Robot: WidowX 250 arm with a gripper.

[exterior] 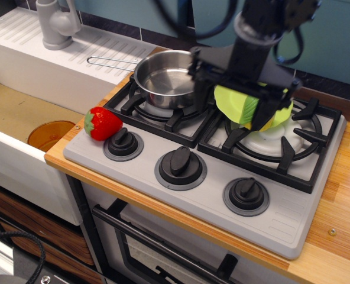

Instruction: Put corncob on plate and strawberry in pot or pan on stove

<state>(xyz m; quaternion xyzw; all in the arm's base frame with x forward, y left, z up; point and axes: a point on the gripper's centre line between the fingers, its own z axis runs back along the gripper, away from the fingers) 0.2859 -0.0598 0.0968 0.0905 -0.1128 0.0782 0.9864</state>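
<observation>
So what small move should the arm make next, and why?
Probably lift clear of the plate and go toward the strawberry. The gripper hangs over the plate, where the corn seems to rest, though mostly hidden. The strawberry sits by the left knob; the pot is empty.
</observation>
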